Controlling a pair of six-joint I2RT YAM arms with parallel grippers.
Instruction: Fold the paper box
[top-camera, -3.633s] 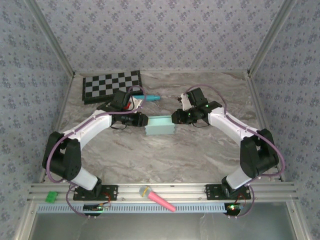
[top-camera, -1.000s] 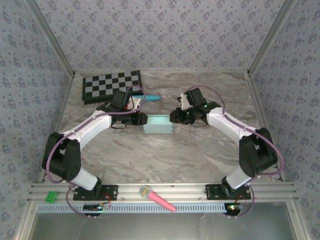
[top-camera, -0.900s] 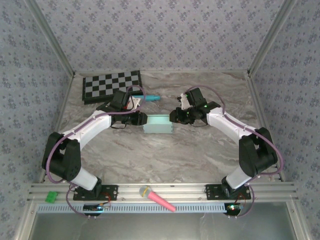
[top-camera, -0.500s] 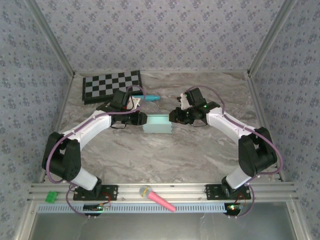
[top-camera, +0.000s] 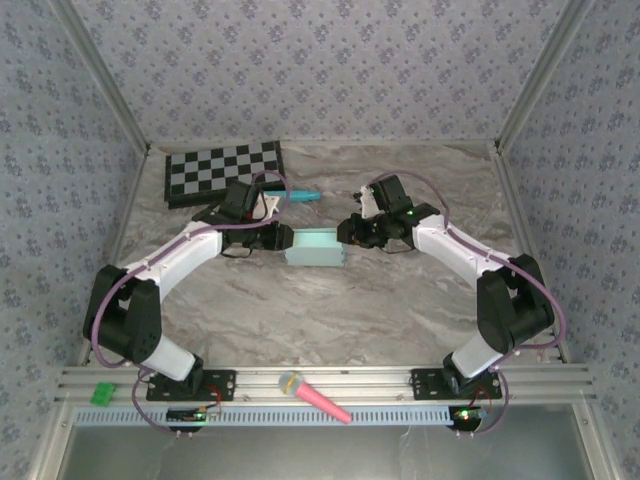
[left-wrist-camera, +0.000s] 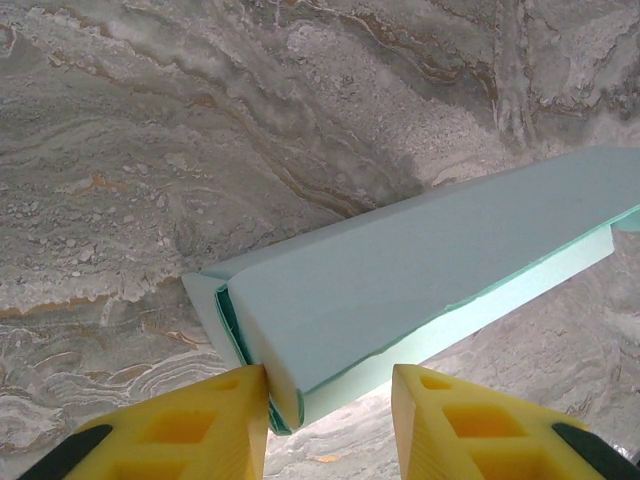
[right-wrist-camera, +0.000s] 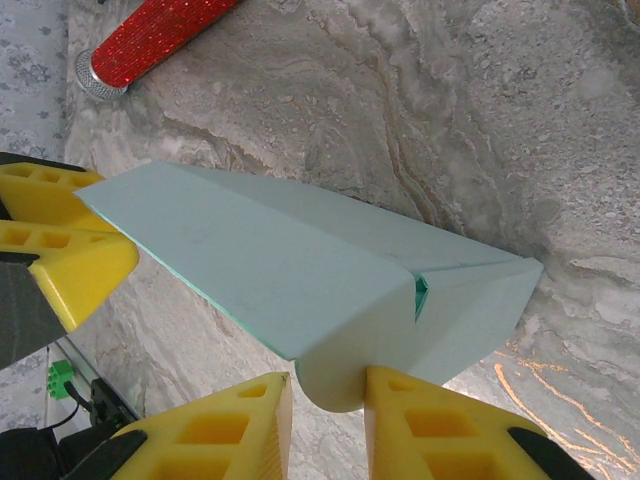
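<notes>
Two grips here: left pincer (left-wrist-camera: 330, 385) and right pincer (right-wrist-camera: 328, 385) each clamp one end of the paper box (top-camera: 316, 250), midway up the table (top-camera: 330, 310). Thin card looks light, bendy, and easy to crush, so I'd pinch folded edges gently, not flat panels. Beyond lies the checkerboard (top-camera: 225, 170).

pale aqua-blue thin cardboard paper box (top-camera: 316, 248), folded up into a long slim rectangular shape, spans lengthwise between both sets of jaws: one end corner nipped in the left gripper (left-wrist-camera: 330, 388), opposite end with a slightly gapped flap seam pinched in the right gripper (right-wrist-camera: 326, 385).
</notes>
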